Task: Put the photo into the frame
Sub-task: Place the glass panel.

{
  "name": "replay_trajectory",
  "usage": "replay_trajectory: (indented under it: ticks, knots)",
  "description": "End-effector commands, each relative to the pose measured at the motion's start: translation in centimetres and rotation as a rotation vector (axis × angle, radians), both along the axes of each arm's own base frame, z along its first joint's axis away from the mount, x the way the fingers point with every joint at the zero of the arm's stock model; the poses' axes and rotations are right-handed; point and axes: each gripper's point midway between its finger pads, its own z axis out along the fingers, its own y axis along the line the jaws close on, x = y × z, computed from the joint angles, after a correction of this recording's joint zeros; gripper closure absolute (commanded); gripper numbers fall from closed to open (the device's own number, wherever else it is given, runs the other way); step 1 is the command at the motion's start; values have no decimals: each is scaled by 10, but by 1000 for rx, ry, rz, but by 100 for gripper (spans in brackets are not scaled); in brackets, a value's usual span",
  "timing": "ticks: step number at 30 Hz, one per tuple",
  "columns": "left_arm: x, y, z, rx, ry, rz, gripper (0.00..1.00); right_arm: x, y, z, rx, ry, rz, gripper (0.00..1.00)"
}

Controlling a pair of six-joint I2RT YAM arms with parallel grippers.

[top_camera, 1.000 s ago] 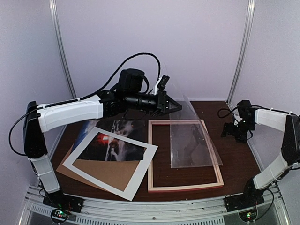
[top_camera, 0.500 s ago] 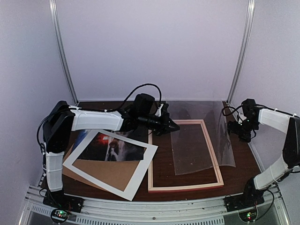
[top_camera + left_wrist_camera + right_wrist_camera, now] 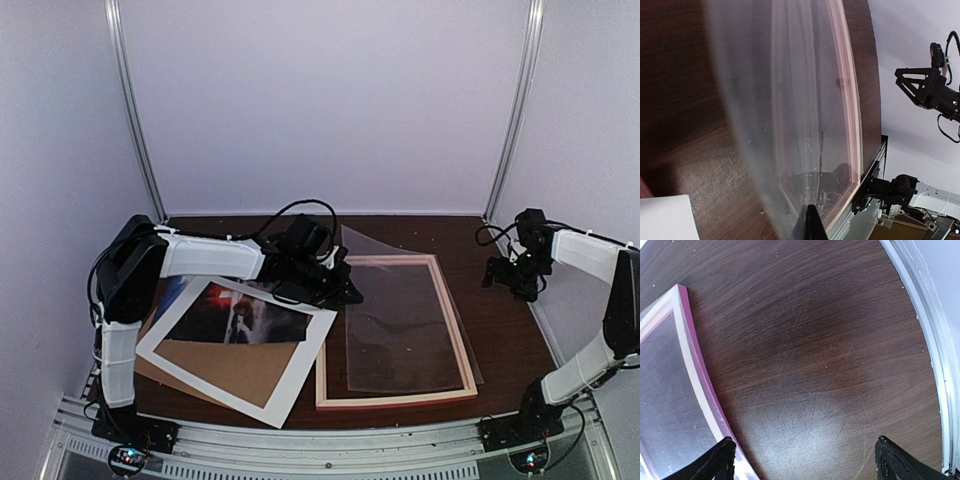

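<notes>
A dark wooden table holds a loose set of picture parts. The frame, pink-rimmed, lies flat right of centre. A clear sheet rests over it, skewed, its far-left corner lifted and its right edge past the rim. Left of the frame, a white mat lies tilted over the photo and a brown board.

The left gripper is pinched together on the sheet's far-left edge. The right gripper hangs spread apart over bare wood beside the frame, holding nothing.

The sheet probably needs squaring to the rim and lowering flat before release.

The mat and left arm cover part of the photo. Whether the sheet sits inside the frame's recess cannot be told; 2 dark fingertips show in the left wrist view.
</notes>
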Motion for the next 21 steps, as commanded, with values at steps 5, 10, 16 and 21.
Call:
replay_trajectory:
  ticks: [5,10,16,21]
  knots:
    - [1,14,-15,97,-35,-48,100,5,-2,11,-21,-32,10,4]
    - [2,19,-19,114,-40,-49,100,7,7,8,23,-34,36,5]
    - [7,20,-18,123,-63,-41,100,10,37,1,77,-33,133,5]
    - [9,19,-21,121,-64,-37,100,13,62,-3,111,-35,211,6]
